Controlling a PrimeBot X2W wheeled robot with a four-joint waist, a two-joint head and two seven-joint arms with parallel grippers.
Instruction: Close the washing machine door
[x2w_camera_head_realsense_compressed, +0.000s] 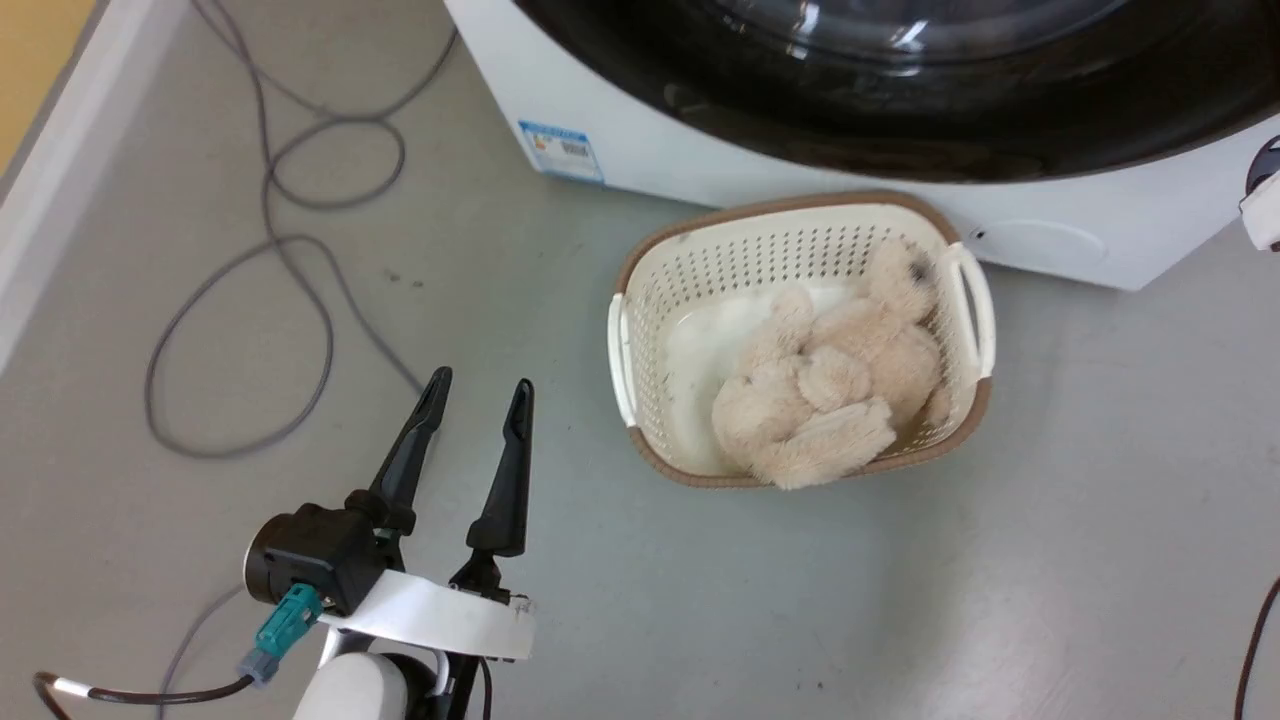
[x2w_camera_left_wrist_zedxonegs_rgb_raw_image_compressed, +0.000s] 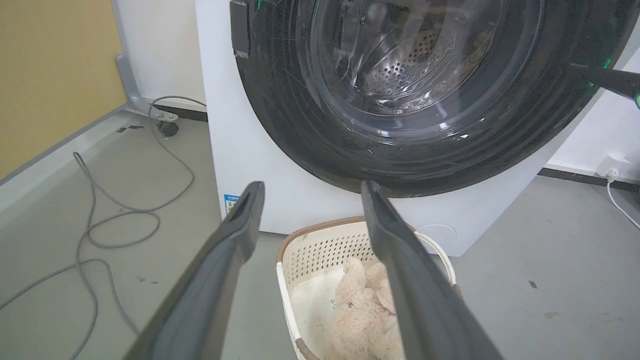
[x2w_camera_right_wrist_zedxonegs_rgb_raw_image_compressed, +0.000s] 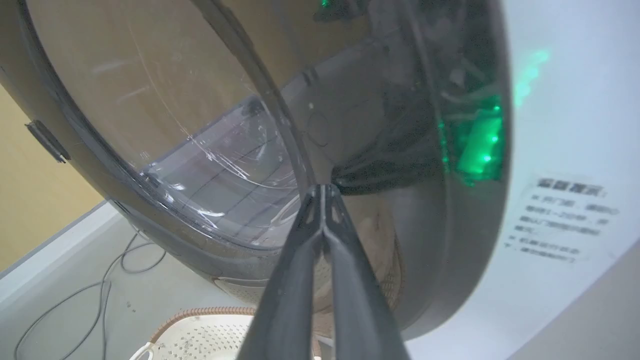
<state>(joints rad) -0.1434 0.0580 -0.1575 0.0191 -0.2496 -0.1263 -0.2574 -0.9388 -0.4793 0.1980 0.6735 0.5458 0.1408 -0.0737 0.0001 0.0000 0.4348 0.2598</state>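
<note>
The washing machine door (x2w_camera_head_realsense_compressed: 900, 140) spans the top of the head view, its black rim and clear glass appearing to lie flat against the white machine front (x2w_camera_head_realsense_compressed: 660, 165). The left gripper (x2w_camera_head_realsense_compressed: 480, 382) sits at the lower left over the grey floor (x2w_camera_head_realsense_compressed: 1100, 500), jaws spread and holding nothing. In the right wrist view the right gripper (x2w_camera_right_wrist_zedxonegs_rgb_raw_image_compressed: 324, 189) has its jaws pressed together, tips right at the door's dark rim. Below the door, mid-frame, a cream basket (x2w_camera_head_realsense_compressed: 640, 300) holds a beige plush toy (x2w_camera_head_realsense_compressed: 830, 400).
</note>
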